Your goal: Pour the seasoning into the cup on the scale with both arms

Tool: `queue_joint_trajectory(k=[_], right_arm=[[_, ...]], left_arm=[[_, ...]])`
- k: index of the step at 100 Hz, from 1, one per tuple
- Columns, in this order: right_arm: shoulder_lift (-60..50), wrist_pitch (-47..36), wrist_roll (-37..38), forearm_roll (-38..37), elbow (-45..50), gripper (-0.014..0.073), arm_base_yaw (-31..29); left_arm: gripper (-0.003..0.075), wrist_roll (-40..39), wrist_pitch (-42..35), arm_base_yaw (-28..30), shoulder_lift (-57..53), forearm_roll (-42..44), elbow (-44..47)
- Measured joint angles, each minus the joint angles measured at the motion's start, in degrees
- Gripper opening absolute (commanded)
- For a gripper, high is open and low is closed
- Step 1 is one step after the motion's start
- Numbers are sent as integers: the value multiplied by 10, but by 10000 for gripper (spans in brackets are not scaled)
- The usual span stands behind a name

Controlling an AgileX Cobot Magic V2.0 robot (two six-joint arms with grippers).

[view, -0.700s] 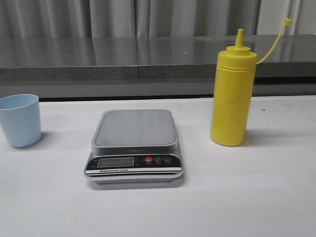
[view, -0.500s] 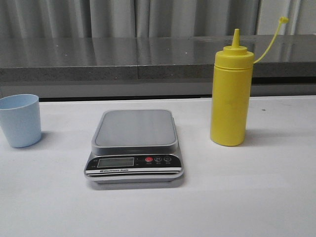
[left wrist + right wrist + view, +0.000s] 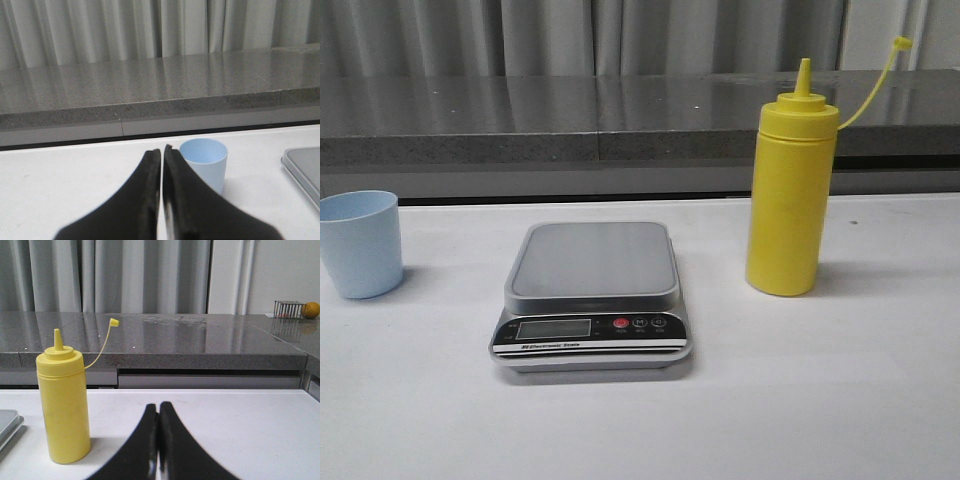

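The yellow seasoning bottle (image 3: pixel 790 190) stands upright on the white table, right of the scale; it also shows in the right wrist view (image 3: pixel 63 405). The pale blue cup (image 3: pixel 360 243) stands empty at the far left; it also shows in the left wrist view (image 3: pixel 204 162). The silver-grey scale (image 3: pixel 593 295) lies in the middle with a bare platform. My left gripper (image 3: pixel 162 150) is shut and empty, well away from the cup. My right gripper (image 3: pixel 158 407) is shut and empty, apart from the bottle. Neither gripper shows in the front view.
A grey stone counter (image 3: pixel 620 120) runs behind the white table (image 3: pixel 820 400), with curtains beyond. A wire rack and an orange (image 3: pixel 311 309) sit far off on the counter in the right wrist view. The scale's edge (image 3: pixel 302 167) shows beside the cup in the left wrist view.
The bottle's top swayed slightly left and has come back to the right. The cup and the scale have not moved.
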Motion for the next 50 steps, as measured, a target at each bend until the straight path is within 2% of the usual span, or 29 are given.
queue_joint_trajectory(k=[21, 50], right_arm=[[0, 0, 0, 0, 0, -60, 0], [0, 0, 0, 0, 0, -60, 0]], left_arm=[[10, 0, 47, 0, 56, 0, -88], [10, 0, 120, 0, 201, 0, -212]])
